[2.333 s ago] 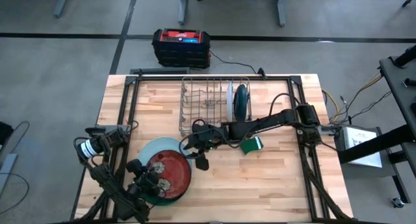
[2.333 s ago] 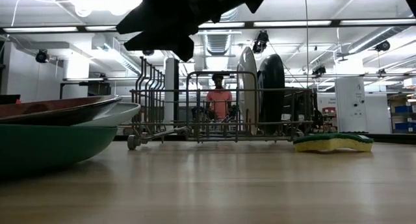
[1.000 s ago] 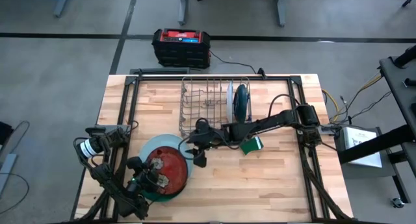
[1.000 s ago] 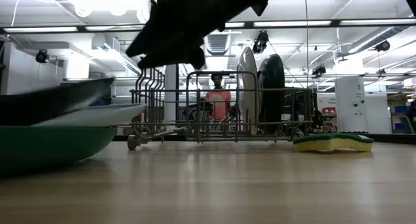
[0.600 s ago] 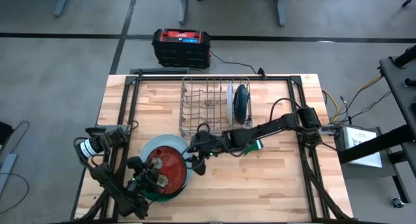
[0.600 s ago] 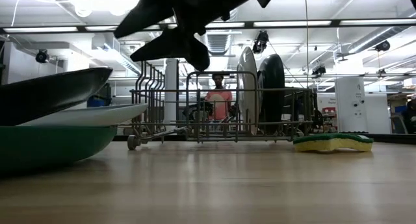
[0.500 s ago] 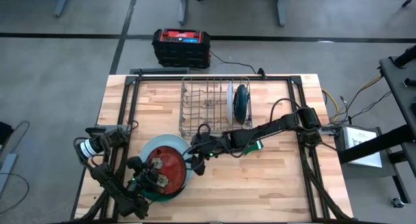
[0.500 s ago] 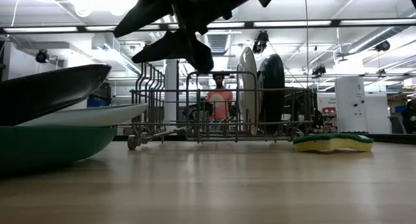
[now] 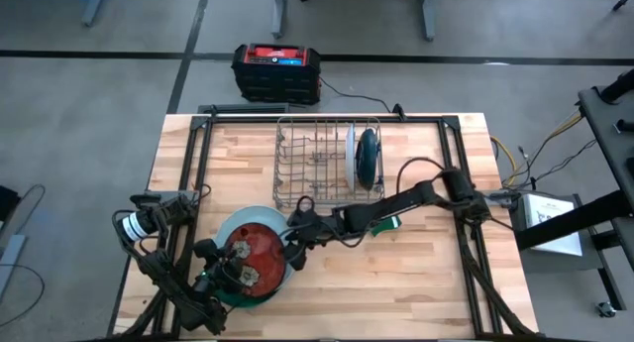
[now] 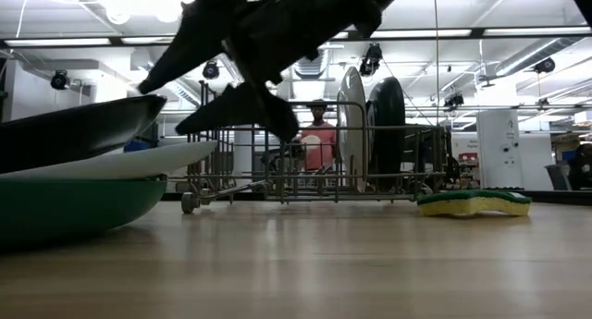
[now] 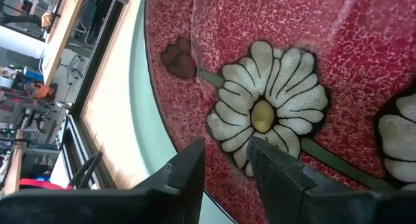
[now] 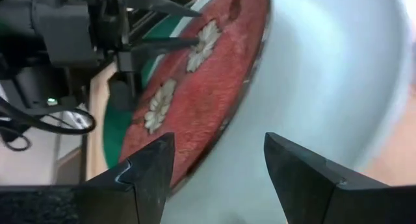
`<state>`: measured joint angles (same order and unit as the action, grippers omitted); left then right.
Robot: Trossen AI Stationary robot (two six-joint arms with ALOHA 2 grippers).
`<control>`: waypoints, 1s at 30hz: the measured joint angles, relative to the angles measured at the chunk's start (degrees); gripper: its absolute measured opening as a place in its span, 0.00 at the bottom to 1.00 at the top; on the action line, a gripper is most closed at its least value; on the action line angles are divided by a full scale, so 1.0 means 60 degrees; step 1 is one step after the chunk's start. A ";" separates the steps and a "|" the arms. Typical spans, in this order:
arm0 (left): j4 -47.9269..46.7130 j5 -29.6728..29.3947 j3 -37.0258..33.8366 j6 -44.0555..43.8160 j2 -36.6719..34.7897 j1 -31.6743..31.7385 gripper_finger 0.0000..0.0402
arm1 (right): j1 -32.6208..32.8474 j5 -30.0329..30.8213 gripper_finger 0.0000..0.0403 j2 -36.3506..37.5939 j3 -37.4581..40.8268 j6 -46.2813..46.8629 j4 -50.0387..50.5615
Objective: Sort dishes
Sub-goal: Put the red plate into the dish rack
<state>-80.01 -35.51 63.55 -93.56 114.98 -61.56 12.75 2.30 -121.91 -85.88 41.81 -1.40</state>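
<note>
On the wooden surface [image 9: 416, 273], a red flowered plate [image 9: 260, 258] tilts on a pale blue-white plate [image 9: 250, 218] over a green plate [image 10: 74, 208]. The left gripper [image 9: 238, 273] presses on the red plate's top face. The right gripper [image 9: 294, 245], jaws part open and empty, straddles the red plate's opposite edge. A white plate [image 9: 350, 156] and a teal plate [image 9: 368, 156] stand upright in the wire rack [image 9: 302, 164].

Robotics lab or workshop: concrete floor [image 9: 99, 84], exposed ceiling ducts [image 10: 310, 58], strip lights [image 10: 416, 33].
</note>
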 joint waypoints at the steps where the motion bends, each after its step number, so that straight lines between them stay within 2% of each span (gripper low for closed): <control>1: 0.0000 0.0000 0.0000 0.0000 0.0000 0.0000 0.29 | 0.0000 -0.0157 0.57 -0.0121 -0.0055 0.0081 -0.0143; 6: 0.0012 -0.0007 0.0004 0.0000 0.0000 0.0000 0.29 | 0.0000 -0.1062 0.56 -0.0913 -0.0621 0.0261 -0.0648; 13: 0.0055 0.0059 0.0007 0.0044 0.0000 -0.0015 0.29 | -0.0074 -0.2134 0.50 -0.1893 -0.1795 0.0222 -0.0470; 20: 0.0002 0.0055 0.0015 0.0005 0.0000 -0.0018 0.29 | -0.0150 -0.1959 0.39 -0.2051 -0.2368 -0.0185 0.0621; 28: -0.0141 -0.0122 0.0022 0.0015 0.0000 -0.0010 0.29 | -0.0450 -0.1886 0.18 -0.2028 -0.2384 -0.0152 0.1381; 30: -0.0232 -0.0138 0.0090 0.0015 -0.0004 -0.0011 0.29 | -0.0520 -0.1904 0.16 -0.2015 -0.2387 -0.0179 0.1415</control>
<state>-81.40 -36.34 64.09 -93.47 114.96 -61.63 9.63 -9.12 -133.99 -100.20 40.73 7.09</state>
